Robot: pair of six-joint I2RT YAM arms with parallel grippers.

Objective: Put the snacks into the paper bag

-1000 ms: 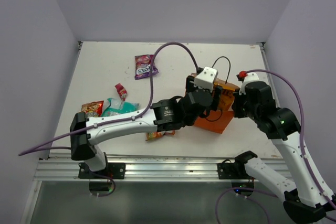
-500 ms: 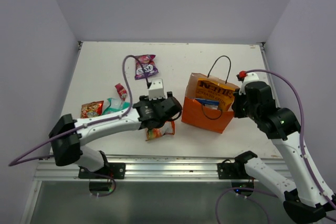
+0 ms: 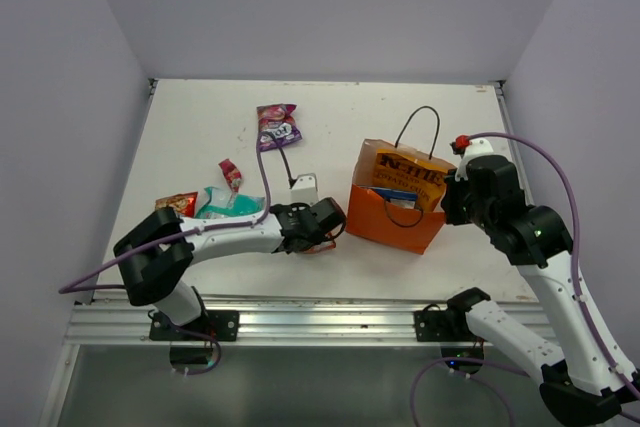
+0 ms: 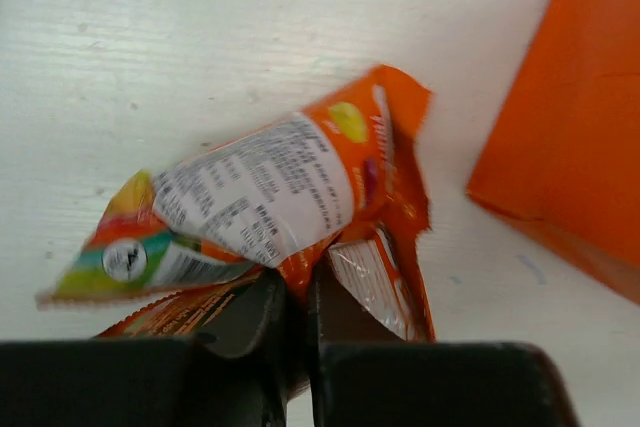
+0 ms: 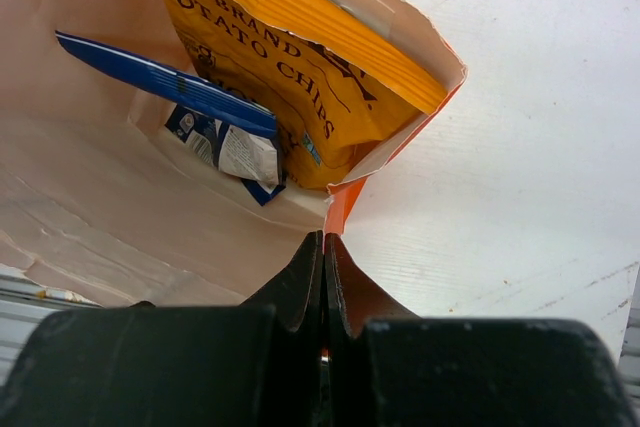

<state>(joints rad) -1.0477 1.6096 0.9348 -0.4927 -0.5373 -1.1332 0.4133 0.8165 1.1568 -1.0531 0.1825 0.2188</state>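
Left wrist: glossy orange-green foil packet (image 4: pixel 260 197) print blurred, lower edge hidden behind left gripper (image 4: pixel 298 292); boxy orange paper bag (image 4: pixel 580 137) cut by frame's right edge. Top view: packet mostly covered by that gripper. Right wrist: dark blue foil packet (image 5: pixel 150 77) partly in front of orange-yellow chip packet (image 5: pixel 290 57).

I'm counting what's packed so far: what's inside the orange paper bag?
Inside the paper bag lean an orange-yellow potato chips packet and a dark blue packet beside it. Anything under them on the bag's floor is covered and cannot be seen.
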